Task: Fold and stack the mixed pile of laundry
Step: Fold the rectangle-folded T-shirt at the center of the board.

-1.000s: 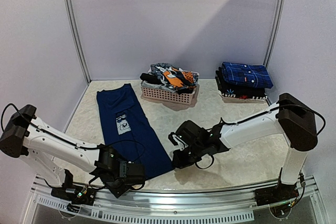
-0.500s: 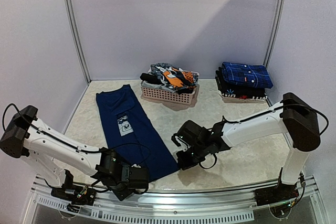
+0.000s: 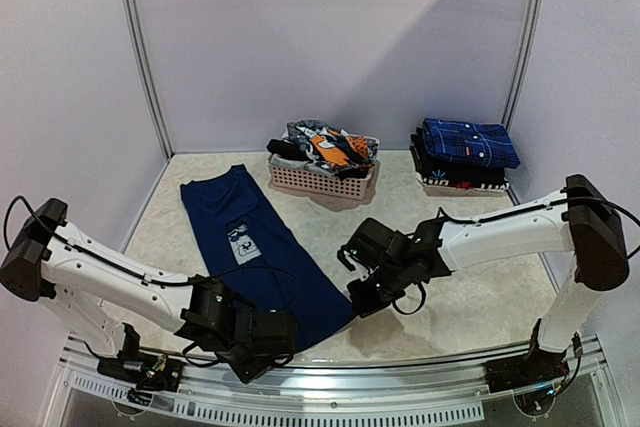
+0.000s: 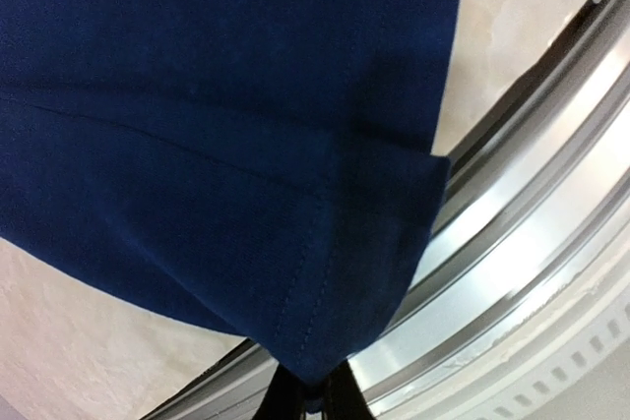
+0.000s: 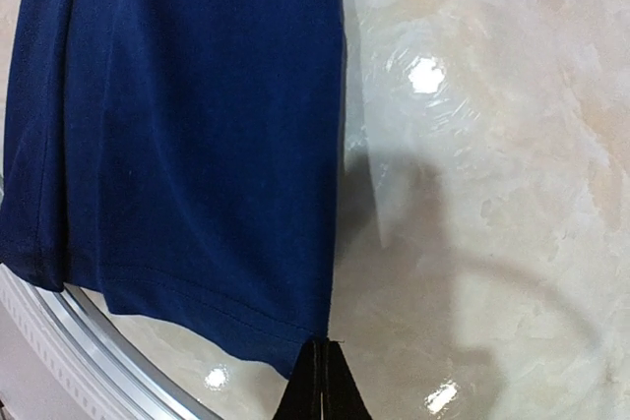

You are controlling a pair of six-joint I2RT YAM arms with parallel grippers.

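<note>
A navy T-shirt with a pale cartoon print (image 3: 255,252) lies folded into a long strip, slanting from the back left toward the near edge. My left gripper (image 3: 283,330) is shut on its near hem corner (image 4: 325,361) at the table's front rail. My right gripper (image 3: 356,299) is shut on the other near corner of the hem (image 5: 310,327), low over the table. The rest of the mixed laundry pile (image 3: 325,145), orange-patterned and striped pieces, sits in the pink basket (image 3: 320,180).
A stack of folded clothes (image 3: 463,154), blue plaid on top, stands at the back right. The metal front rail (image 4: 532,204) runs close under my left gripper. Side walls enclose the pale marbled table (image 3: 470,297).
Both grippers have moved to the right along the near edge, dragging the shirt's near hem with them. The strip now slants more steeply across the table.
</note>
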